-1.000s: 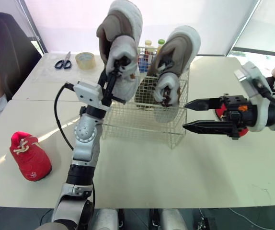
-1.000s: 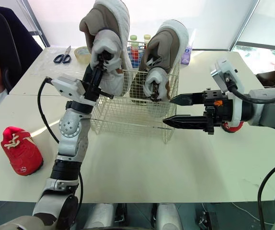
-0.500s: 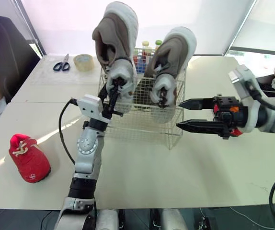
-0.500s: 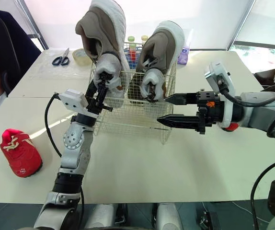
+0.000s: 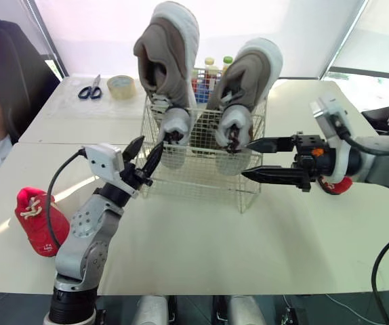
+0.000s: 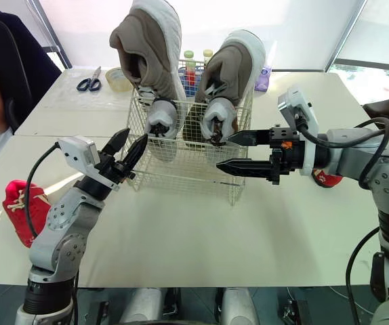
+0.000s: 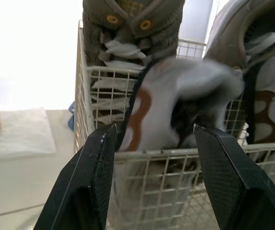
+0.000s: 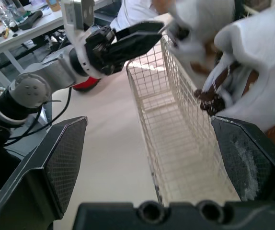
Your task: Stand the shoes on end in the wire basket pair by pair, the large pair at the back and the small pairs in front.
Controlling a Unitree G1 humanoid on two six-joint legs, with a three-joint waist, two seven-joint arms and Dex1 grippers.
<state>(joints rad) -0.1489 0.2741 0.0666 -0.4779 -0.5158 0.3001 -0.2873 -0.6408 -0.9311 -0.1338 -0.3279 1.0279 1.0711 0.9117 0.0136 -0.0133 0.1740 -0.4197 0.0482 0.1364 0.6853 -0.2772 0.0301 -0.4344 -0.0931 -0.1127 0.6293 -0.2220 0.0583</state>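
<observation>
Large grey pair [image 5: 173, 64] is standing on end in the wire basket [image 5: 201, 177], side by side, upper halves rising well above the rim. Both shoes are leaning toward the rear wall. Judgement: this is keeping the front of the basket free for the small pairs, so the first step reads as done.

Small red shoe [image 5: 40, 221] is lying on the desk [image 5: 201, 244] off to the robot's left, well apart from the basket. A second red shoe [image 5: 335, 187] is lying on the right, partly hidden behind the right arm. Neither is in the basket yet.

Left gripper [image 5: 144, 154] is hovering just beside the basket's left front corner, fingers spread, released and holding nothing. In the left wrist view the nearer grey shoe is sitting between the fingers beyond the wire, untouched.

Right gripper [image 5: 247, 160] is pointing at the basket's right front side, fingers parted wide and empty. The upper fingertip is close to the wire; I cannot tell whether it is touching.

Scissors [image 5: 89, 88], a roll of tape [image 5: 121, 86] and bottles [image 5: 211, 68] are lying behind the basket, out of play.
</observation>
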